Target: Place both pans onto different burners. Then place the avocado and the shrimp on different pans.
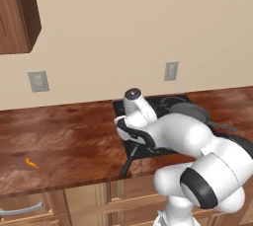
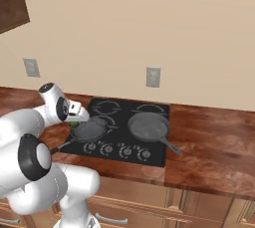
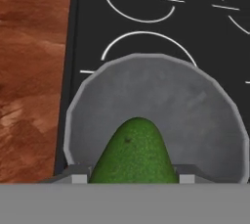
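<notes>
**Avocado held over the near-left pan, release pending**

The avocado, a bright green rounded fruit with a dark speck (image 3: 134, 152), sits at the bottom centre of the hand view, clamped between the two small grey tips of the jaws, which stand partly apart around it. Behind it in that view lies a round, shallow, dark grey frying pan (image 3: 156, 115) on the flat black glass cooktop (image 3: 88, 22), covering a pale ring burner.

Going left to right in the left base view: the tiny orange curved shrimp (image 1: 31, 163) lies on the reddish-brown wooden bench (image 1: 64, 136) at lower left, well apart from the stove.

In the right base view, the gripper (image 2: 74, 117) hovers at centre left by the edge of that left pan (image 2: 90, 129), a sliver of green beneath it; the second dark grey pan (image 2: 148, 126) rests on the burner to the right, its thin black handle pointing lower right.

Both pans look placed, so the avocado step appears to be in hand. The next move likely calls for lowering slightly and opening over the pan's middle, then fetching the shrimp for the other pan.
</notes>
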Controlling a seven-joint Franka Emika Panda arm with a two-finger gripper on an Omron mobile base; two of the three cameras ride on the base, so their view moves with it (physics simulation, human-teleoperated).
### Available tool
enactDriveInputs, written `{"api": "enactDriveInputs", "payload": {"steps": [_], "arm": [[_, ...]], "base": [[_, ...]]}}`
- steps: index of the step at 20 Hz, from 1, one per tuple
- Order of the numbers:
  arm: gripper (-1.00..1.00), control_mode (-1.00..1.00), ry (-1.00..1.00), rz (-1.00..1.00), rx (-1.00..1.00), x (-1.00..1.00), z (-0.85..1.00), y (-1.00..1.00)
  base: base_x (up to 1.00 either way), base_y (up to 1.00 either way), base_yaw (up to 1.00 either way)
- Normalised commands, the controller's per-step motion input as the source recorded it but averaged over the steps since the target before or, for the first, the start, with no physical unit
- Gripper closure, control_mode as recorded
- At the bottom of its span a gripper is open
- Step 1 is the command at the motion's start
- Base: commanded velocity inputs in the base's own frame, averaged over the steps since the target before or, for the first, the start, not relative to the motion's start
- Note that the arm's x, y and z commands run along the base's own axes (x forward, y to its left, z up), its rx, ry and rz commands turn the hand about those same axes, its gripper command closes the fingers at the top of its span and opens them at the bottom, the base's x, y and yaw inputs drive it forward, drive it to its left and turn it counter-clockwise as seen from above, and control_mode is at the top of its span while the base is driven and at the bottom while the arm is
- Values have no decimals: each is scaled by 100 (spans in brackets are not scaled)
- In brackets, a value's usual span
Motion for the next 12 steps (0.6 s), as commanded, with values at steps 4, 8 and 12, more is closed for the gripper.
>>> {"api": "enactDriveInputs", "payload": {"steps": [4,8,12], "arm": [[100,-100,0,0,0,8,-11,-21],[100,-100,0,0,0,6,-32,-12],[100,-100,0,0,0,8,-27,-11]], "base": [[0,0,0],[0,0,0],[0,0,0]]}}
